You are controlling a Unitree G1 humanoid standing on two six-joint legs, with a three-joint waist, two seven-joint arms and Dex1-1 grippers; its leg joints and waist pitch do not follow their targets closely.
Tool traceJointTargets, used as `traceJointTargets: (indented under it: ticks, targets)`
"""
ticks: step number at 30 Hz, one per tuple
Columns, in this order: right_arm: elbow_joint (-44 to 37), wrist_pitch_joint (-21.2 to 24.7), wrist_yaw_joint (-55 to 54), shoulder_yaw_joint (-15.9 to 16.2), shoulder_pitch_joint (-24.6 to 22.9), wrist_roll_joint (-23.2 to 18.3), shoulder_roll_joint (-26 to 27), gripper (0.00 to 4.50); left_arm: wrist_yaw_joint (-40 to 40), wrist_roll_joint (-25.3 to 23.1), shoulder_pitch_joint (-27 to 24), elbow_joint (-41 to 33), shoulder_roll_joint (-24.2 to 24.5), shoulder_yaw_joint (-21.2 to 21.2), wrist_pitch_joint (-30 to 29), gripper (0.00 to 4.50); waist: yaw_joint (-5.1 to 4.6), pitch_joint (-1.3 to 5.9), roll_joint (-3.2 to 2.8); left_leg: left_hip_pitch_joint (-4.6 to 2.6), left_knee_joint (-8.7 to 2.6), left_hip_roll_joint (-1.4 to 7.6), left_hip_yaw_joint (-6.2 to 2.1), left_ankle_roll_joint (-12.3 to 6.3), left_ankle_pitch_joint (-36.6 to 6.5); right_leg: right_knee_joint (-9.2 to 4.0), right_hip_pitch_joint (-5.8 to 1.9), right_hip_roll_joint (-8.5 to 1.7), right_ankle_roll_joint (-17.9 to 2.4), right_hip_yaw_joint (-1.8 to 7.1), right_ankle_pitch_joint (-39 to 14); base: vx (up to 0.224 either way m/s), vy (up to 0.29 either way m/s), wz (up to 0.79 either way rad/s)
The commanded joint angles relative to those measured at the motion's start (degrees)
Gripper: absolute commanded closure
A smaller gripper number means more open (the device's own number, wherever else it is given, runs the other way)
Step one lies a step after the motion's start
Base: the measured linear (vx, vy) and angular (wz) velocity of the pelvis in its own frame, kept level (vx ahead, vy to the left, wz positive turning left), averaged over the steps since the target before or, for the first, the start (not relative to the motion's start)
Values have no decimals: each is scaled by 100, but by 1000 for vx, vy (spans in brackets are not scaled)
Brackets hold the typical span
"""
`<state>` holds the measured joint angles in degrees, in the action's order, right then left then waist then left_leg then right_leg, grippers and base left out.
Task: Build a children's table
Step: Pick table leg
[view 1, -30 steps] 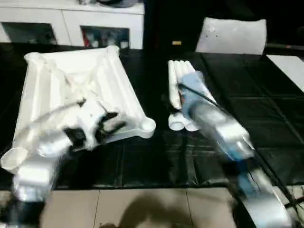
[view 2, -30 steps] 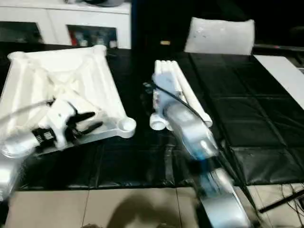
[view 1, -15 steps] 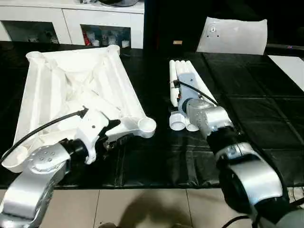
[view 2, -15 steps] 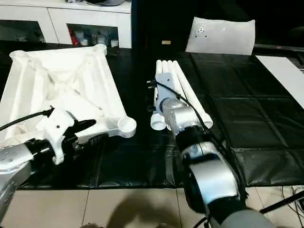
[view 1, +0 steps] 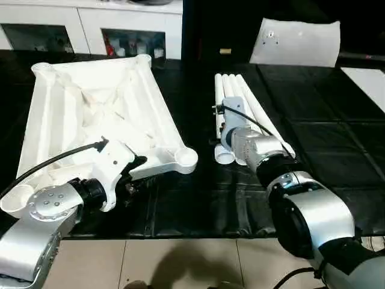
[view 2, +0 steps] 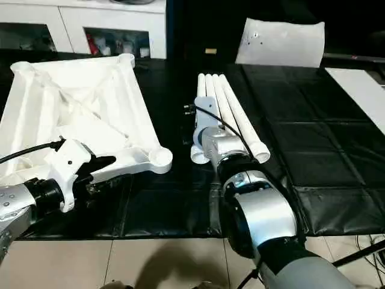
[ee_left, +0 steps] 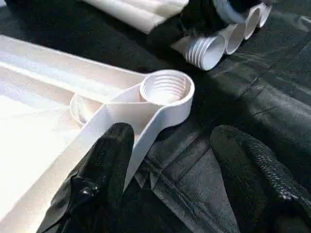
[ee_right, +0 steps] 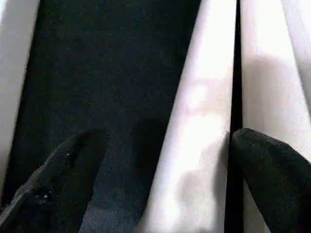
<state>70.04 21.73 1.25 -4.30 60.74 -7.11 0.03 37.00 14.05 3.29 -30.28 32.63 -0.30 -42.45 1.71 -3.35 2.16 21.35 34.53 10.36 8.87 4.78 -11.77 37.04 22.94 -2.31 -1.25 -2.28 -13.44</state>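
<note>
The children's table lies in parts on a black-covered table. Its white ribbed tabletop (view 1: 96, 114) rests upside down at the left, and the round corner socket (ee_left: 165, 87) nearest me faces up. My left gripper (ee_left: 172, 133) is open at that corner: one black finger (ee_left: 107, 165) lies against the tabletop's edge rail and the other hangs over the black cover. The white tube legs (view 1: 240, 102) lie bundled side by side in the middle. My right gripper (ee_right: 167, 136) is open low over them, its fingers straddling one leg (ee_right: 204, 97).
A white cabinet with glass doors (view 1: 90, 24) stands behind the table at the left. A white sheet-like object (view 1: 295, 42) leans at the back right, and a flat white board (view 1: 367, 78) lies at the far right. Tiled floor (view 1: 180, 265) runs along the near edge.
My left gripper's jaws have opened wider beside the tabletop's near corner. My right gripper has come down lower over the legs.
</note>
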Motion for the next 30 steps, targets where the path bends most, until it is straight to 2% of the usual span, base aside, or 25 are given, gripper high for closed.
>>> traceJointTargets:
  ticks: [1, 4, 9, 15, 20, 30]
  targets:
    - [153, 55, -64, -116, 54, -42, 18, 0, -27, 48, 5, -134, 45, 62, -72, 156, -25, 267, -126, -47, -367, 217, 14, -25, -296, -320, -318, -417, -1318, 281, 721, 0, 0, 0]
    - [290, 234, 57, -278, 51, -190, 80, 0, -32, 87, -20, -186, 85, 74, -122, 156, -28, 260, -129, -59, -380, 218, 16, 35, -482, -338, -308, -422, -1269, 286, 435, 0, 0, 0]
    - [402, 499, 194, -473, 95, -325, 92, 0, -20, 131, -33, -211, 131, 81, -155, 156, -34, 254, -140, -60, -389, 216, 12, 97, -588, -352, -302, -421, -1240, 288, 258, 0, 0, 0]
    - [459, 696, 230, -666, 156, -424, 50, 60, 75, 222, -39, -269, 185, 23, -216, 149, -26, 270, -144, -59, -380, 215, 18, 84, -465, -342, -302, -422, -1262, 287, 445, 0, 0, 0]
    - [508, 863, 244, -744, 164, -403, -2, 104, 53, 260, -35, -277, 188, -33, -233, 149, -27, 267, -151, -67, -388, 220, 18, 124, -570, -356, -296, -424, -1261, 284, 286, 0, 0, 0]
    - [505, 893, 237, -885, 176, -457, -20, 184, 14, 276, 61, -197, 185, -87, -196, 149, -29, 282, -158, -64, -385, 220, 19, 145, -546, -354, -300, -424, -1258, 284, 316, 0, 0, 0]
